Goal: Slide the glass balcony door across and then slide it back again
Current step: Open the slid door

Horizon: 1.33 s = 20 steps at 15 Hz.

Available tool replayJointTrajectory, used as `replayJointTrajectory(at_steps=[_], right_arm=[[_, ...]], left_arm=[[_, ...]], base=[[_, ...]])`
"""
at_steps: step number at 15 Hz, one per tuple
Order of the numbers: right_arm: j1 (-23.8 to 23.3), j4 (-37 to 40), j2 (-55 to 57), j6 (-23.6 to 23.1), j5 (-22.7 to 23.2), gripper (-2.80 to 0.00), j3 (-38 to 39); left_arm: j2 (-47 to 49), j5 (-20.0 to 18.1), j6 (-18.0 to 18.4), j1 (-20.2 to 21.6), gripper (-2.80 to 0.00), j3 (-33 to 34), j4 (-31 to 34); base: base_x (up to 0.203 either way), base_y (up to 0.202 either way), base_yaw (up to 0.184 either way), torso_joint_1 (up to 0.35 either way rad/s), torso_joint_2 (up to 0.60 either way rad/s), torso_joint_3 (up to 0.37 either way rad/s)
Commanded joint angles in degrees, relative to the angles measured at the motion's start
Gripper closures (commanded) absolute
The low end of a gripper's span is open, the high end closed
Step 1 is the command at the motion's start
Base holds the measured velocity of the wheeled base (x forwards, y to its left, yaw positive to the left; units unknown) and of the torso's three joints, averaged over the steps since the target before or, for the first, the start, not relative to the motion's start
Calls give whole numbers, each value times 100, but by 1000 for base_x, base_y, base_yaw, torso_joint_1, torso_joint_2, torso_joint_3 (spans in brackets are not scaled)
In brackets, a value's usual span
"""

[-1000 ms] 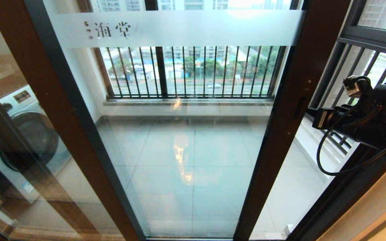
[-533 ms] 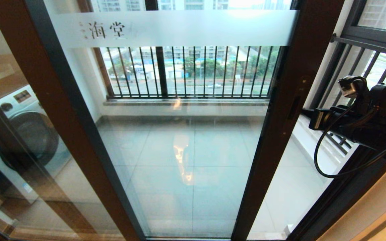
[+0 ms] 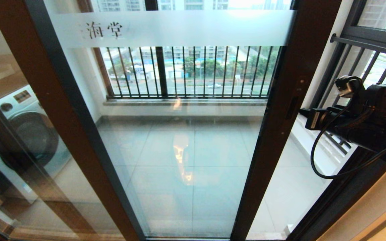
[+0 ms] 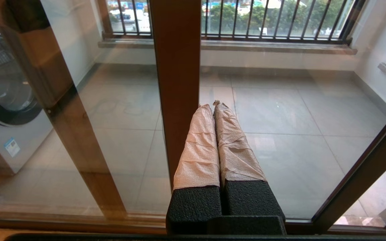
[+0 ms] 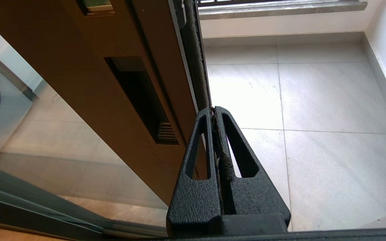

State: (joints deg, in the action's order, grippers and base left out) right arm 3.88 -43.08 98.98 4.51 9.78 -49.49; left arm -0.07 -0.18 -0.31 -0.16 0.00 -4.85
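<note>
R hand (image 5: 214, 112) fingers together, holding nothing, tips at door (image 5: 89, 100) edge just beside handle slot (image 5: 142, 100). L hand (image 4: 214, 105) closed, empty, near glass.

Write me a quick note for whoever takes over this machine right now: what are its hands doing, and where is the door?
Right gripper: shut, empty, tips at the edge of the glass balcony door, beside its handle slot.
Left gripper: shut, empty, idle before the glass.
Door: partly open, with a gap to its right.
Done: part of one slide.
Left: cannot tell which pass this is; finish the sliding.
</note>
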Motion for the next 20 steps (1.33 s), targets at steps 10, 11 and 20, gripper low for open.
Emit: replayJointTrajectory(at_steps=[10, 11, 20], right_arm=[[220, -33, 8, -3, -136, 0, 28], [245, -30, 8, -3, -143, 0, 28], [335, -25, 17, -3, -160, 0, 45]], left_arm=[[7, 1, -4, -2, 0, 193, -7], [7, 1, -4, -2, 0, 193, -5], [7, 1, -4, -2, 0, 193, -7]], base=[[0, 0, 0, 0, 0, 0], [0, 0, 0, 0, 0, 0], [0, 0, 0, 0, 0, 0]])
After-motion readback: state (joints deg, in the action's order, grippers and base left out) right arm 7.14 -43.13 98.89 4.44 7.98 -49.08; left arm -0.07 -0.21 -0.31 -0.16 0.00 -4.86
